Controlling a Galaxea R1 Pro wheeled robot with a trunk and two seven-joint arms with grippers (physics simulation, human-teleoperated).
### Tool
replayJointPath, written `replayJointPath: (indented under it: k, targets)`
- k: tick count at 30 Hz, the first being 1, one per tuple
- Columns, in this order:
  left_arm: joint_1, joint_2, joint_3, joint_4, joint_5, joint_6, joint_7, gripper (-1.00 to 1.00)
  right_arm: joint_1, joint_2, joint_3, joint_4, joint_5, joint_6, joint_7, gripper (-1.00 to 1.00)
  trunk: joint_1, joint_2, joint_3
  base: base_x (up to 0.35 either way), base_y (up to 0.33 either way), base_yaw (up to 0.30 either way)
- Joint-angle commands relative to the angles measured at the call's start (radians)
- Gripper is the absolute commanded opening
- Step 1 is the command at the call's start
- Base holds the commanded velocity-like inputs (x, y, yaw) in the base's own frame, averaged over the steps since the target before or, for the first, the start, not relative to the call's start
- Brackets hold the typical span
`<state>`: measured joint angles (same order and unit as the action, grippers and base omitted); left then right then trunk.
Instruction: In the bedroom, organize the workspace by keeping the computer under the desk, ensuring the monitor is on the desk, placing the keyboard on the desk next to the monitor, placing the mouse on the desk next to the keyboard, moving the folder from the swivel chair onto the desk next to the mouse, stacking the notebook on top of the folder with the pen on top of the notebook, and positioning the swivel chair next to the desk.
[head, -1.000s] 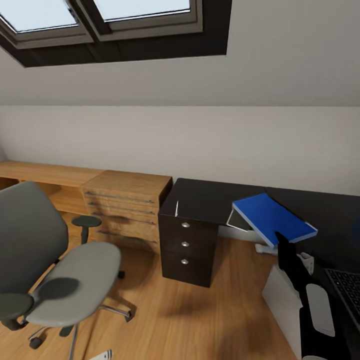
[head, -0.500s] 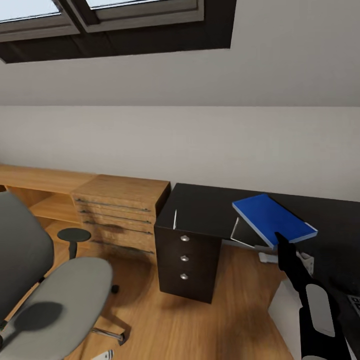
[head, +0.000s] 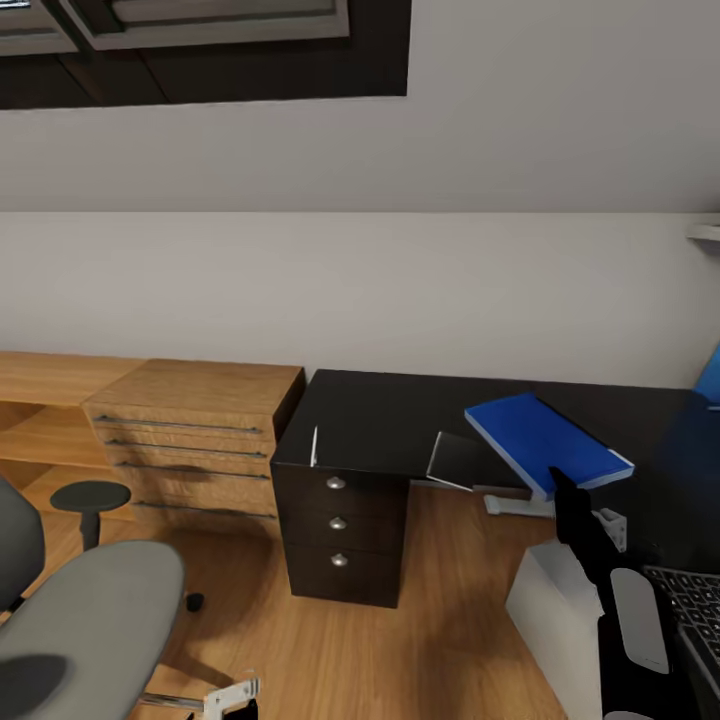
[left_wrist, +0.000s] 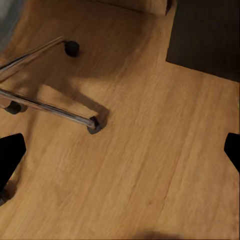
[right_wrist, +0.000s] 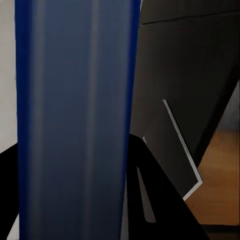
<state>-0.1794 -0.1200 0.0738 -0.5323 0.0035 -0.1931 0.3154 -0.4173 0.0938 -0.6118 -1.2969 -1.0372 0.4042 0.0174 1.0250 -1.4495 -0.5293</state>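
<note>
My right gripper is shut on the near edge of the blue folder, holding it tilted above the black desk. In the right wrist view the folder runs between the two black fingers. Beside it the dark grey notebook lies overhanging the desk's front edge. The white pen rests on the desk's left end. The grey swivel chair stands at lower left. The keyboard and the light grey computer sit at lower right. My left gripper hangs open over the floor.
A light wooden dresser adjoins the desk's black drawer unit. The chair's chrome legs and casters lie near my left gripper. Wooden floor stretches between chair and computer. A blue panel shows at the right edge.
The camera has swung rightward, so chair, dresser and desk slid left in the picture. The folder stays in my right gripper, at the same place in the picture.
</note>
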Motion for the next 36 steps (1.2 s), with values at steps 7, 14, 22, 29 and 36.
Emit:
replayJointPath:
  k: [7, 14, 22, 29, 36]
  targets:
    - [0.001, -0.054, -0.094, -0.574, 0.011, 0.571, -0.003, 1.00, -0.001, 0.000, 0.002, 0.002, -0.002, 0.004, -0.004, -1.00, 0.000, -0.001, -0.001, 0.000, 0.000, -0.257]
    - [0.001, -0.054, -0.159, -0.782, 0.279, 0.828, 0.003, 1.00, -0.001, -0.004, 0.022, 0.036, 0.001, -0.078, -0.050, -1.00, 0.000, -0.001, -0.001, 0.000, 0.000, -0.259]
    - [0.001, -0.053, -0.155, -0.782, 0.298, 0.834, 0.004, 1.00, -0.001, -0.005, 0.027, 0.039, 0.001, -0.091, -0.081, -1.00, 0.000, -0.001, -0.001, 0.071, 0.000, -0.261]
    - [0.001, -0.052, -0.156, -0.782, 0.297, 0.834, 0.005, 1.00, -0.001, -0.004, 0.031, 0.033, -0.004, -0.086, -0.087, -1.00, 0.000, -0.001, -0.001, 0.307, 0.000, -0.094]
    - [0.001, -0.035, -0.153, -0.781, 0.296, 0.836, 0.002, 1.00, -0.001, -0.005, 0.033, 0.025, -0.062, -0.084, -0.082, -1.00, 0.000, -0.001, -0.001, 0.331, 0.000, -0.004]
